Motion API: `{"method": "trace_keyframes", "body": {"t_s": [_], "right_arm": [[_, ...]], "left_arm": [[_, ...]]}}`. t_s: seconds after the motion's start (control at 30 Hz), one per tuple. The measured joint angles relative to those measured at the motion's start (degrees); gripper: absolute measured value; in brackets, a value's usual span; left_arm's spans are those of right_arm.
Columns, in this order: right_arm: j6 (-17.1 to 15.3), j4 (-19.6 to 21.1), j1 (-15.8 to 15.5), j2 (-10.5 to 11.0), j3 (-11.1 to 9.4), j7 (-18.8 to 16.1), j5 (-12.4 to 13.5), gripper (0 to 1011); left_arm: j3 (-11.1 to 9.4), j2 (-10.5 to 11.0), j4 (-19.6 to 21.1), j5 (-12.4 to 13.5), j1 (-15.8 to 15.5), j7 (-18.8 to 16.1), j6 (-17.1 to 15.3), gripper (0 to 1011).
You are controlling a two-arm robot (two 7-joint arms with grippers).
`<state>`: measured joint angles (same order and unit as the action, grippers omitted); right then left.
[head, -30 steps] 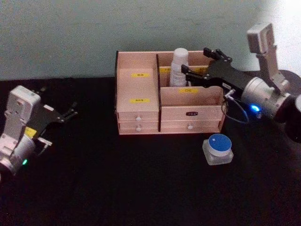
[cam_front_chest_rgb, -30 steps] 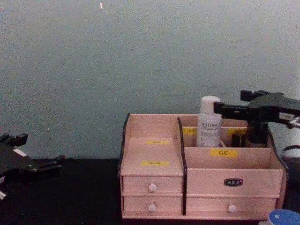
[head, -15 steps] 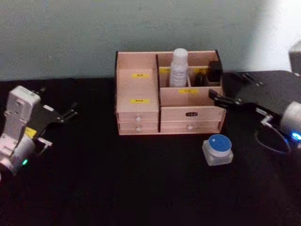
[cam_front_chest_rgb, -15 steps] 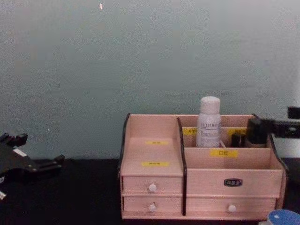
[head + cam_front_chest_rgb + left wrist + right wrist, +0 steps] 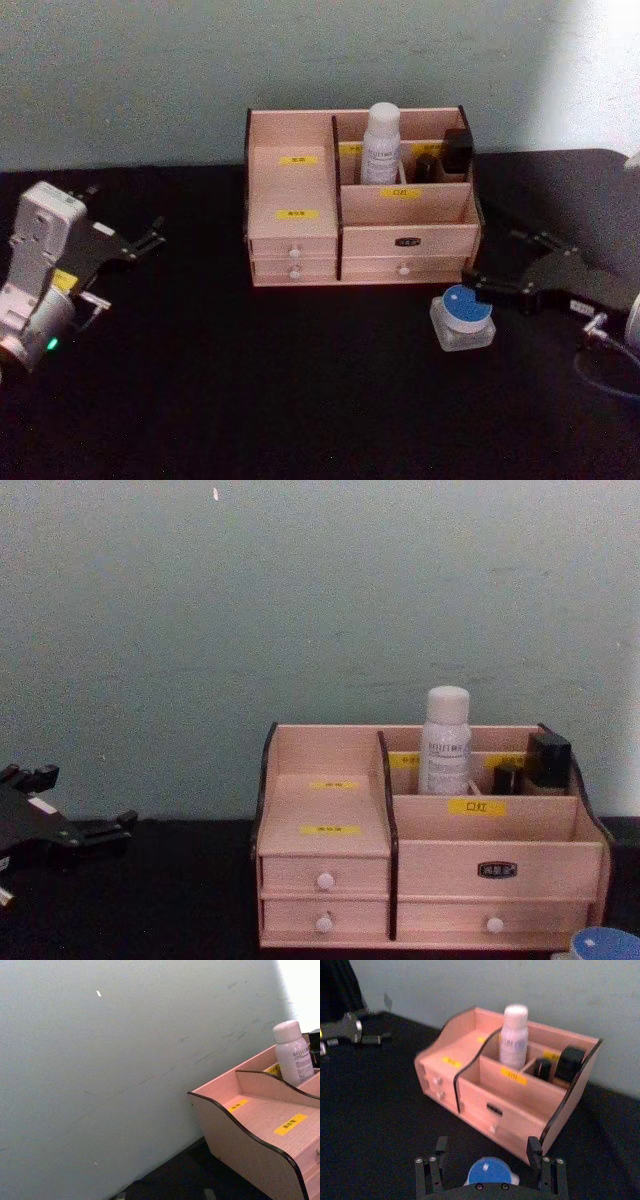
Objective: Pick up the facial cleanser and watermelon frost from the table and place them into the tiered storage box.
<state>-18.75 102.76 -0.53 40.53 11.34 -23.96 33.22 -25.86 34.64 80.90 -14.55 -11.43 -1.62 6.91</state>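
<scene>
Fingers (image 5: 500, 292) spread, my right gripper (image 5: 492, 263) is hovering by the blue-lidded jar (image 5: 463, 316) fronting the tiered storage box (image 5: 290, 130); my left gripper (image 5: 155, 234) is idling leftward, spread.

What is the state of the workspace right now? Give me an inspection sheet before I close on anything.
Surface: black table, bare apart from the things below.
Job's things: tiered storage box at the back centre; white bottle upright in a rear compartment; blue-lidded jar on the table in front of the box's right end.
Clutter: two dark containers in the rear right compartments.
Grippers: right gripper raised near the jar, fingers open but not yet around it; left gripper at the table's left, open.
Cables: thin cable looping at the right wrist.
Surroundings: plain pale wall behind.
</scene>
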Motion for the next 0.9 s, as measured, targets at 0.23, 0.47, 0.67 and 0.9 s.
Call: {"method": "trace_keyframes", "body": {"t_s": [0.23, 0.47, 0.67, 0.9], "right_arm": [[-3.7, -0.1, 0.5, 1.6, 2.1, 1.3, 0.4, 1000], [-5.3, -1.2, 2.0, 2.3, 4.3, 2.1, 0.2, 1000], [-6.1, -2.9, 3.5, 2.4, 6.4, 2.1, -0.7, 1000], [-6.9, -4.6, 4.9, 2.1, 8.3, 2.0, -1.7, 1000]], "left_arm": [[0.0, 0.0, 0.0, 0.0, 0.0, 0.0, 0.0, 1001], [0.0, 0.0, 0.0, 0.0, 0.0, 0.0, 0.0, 1001], [0.0, 0.0, 0.0, 0.0, 0.0, 0.0, 0.0, 1001], [0.0, 0.0, 0.0, 0.0, 0.0, 0.0, 0.0, 1001]]}}
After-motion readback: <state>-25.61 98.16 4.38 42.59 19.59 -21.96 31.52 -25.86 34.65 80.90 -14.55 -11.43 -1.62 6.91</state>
